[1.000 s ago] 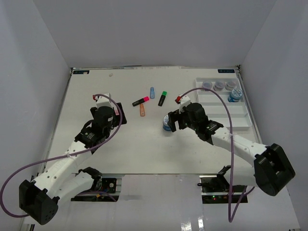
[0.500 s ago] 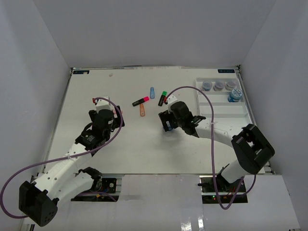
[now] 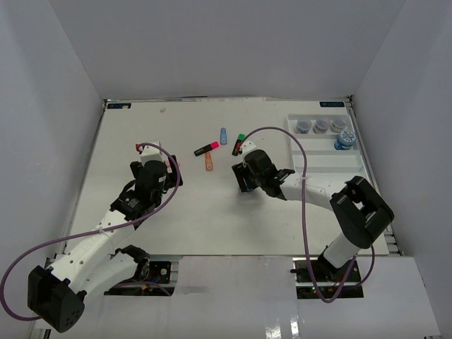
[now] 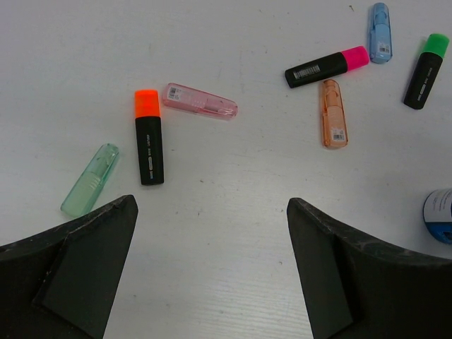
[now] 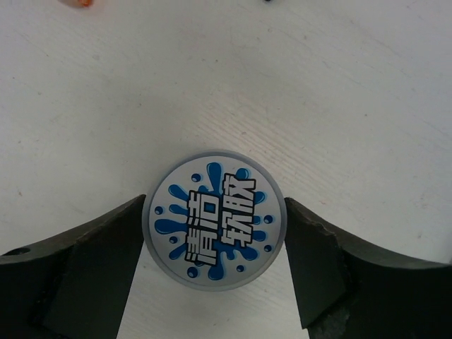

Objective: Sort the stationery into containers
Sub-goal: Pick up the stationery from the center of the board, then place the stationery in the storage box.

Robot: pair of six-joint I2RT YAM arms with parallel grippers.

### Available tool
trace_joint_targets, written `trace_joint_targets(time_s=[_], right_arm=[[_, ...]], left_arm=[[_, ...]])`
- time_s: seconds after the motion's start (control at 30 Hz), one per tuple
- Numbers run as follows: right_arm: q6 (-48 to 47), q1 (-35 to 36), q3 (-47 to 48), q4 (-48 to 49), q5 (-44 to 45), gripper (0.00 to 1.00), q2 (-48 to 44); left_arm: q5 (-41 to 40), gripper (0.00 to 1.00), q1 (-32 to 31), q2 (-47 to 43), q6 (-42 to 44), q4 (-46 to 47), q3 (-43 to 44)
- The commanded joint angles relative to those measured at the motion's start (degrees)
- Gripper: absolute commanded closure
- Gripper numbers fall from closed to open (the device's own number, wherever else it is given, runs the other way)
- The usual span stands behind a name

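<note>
The right pincer (image 5: 215, 206) hangs over the middle of the counter (image 3: 198, 212), straddling a round blue-patterned jar (image 5: 214, 236) that stands upright on the bare surface. Its two fingers (image 5: 106, 261) sit against opposite sides of the jar with no gap visible, pinching it. The left pincer (image 4: 210, 212) is spread wide and holds nothing, hovering above the counter's left half. Loose highlighters lie flat in front of it. There is a pale green one (image 4: 90, 180) at the left, a black one with an orange cap (image 4: 148, 138) beside it, and a pastel pink one (image 4: 200, 101) whose end nearly meets that orange cap. Farther right lie a black one with a pink cap (image 4: 327, 66), a pastel orange one (image 4: 333, 122) just under it, a pastel blue one (image 4: 380, 32) and a black one with a green cap (image 4: 421, 70). The white tray (image 3: 325, 166) sits at the far right of the counter, well apart from the pinched jar. Three grey-lidded jars (image 3: 321, 126) stand in a row in its far compartment. Another blue-patterned jar (image 3: 345, 139) stands near them at the tray's right end.
</note>
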Motion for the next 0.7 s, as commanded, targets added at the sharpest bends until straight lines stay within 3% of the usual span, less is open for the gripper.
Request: trace_joint_targets(time_s=[0.0, 0.13, 0.23, 0.37, 0.47, 0.67], right_arm=[[0.11, 0.2, 2.1, 0.66, 4.8, 0.29, -1.98], [-0.25, -0.59, 2.19, 0.49, 6.74, 0.51, -4.09], [-0.6, -2.17, 2.54, -0.39, 8.05, 0.58, -6.63], [-1.74, -7.95, 3.15, -1.36, 7.28, 0.57, -10.42], [-1.92, -17.86, 4.65, -2.5, 4.2, 0.53, -12.26], [-3.5, -30.71, 10.53, -2.68, 0.59, 0.43, -10.69]], left_arm=[[-0.18, 0.02, 0.29, -0.69, 0.02, 0.01, 0.56], [0.0, 0.02, 0.29, -0.51, -0.06, -0.25, 0.74], [0.09, 0.02, 0.29, -0.6, -0.15, -0.25, 0.74], [1.49, 0.02, 0.29, 0.01, -0.15, -0.43, 0.83], [1.85, 0.02, 0.29, 0.63, -0.33, -0.6, 1.09], [2.02, 0.02, 0.29, 0.45, -0.68, -1.04, 1.01]])
